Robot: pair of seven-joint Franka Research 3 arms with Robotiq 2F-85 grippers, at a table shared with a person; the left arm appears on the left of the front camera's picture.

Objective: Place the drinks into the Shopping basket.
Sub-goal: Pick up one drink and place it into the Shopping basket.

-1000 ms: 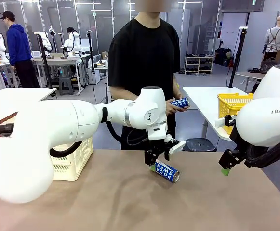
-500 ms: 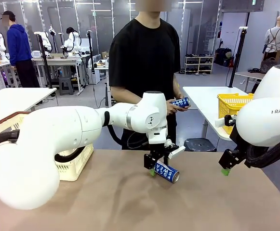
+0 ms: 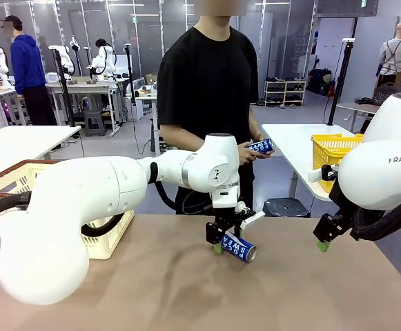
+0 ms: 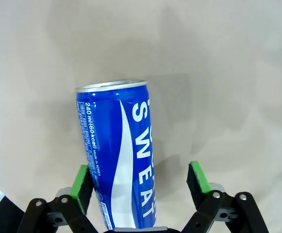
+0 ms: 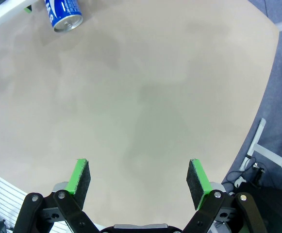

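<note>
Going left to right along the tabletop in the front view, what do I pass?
Cream-white latticed plastic basket with a brown-red rim → blue slim metal can lying on its side → right arm's black gripper with green pads.

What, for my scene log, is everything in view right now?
table: one, brown, foreground
blue can: one, blue with white lettering, lying mid-table
second blue can: one, blue, in the person's hand
Shopping basket: one, cream with brown-red rim, table's left side
yellow basket: one, yellow, on white table behind right
person: one, black shirt, far side
left gripper: one, black with green pads, open astride the lying can
right gripper: one, same colours, open over bare table
</note>
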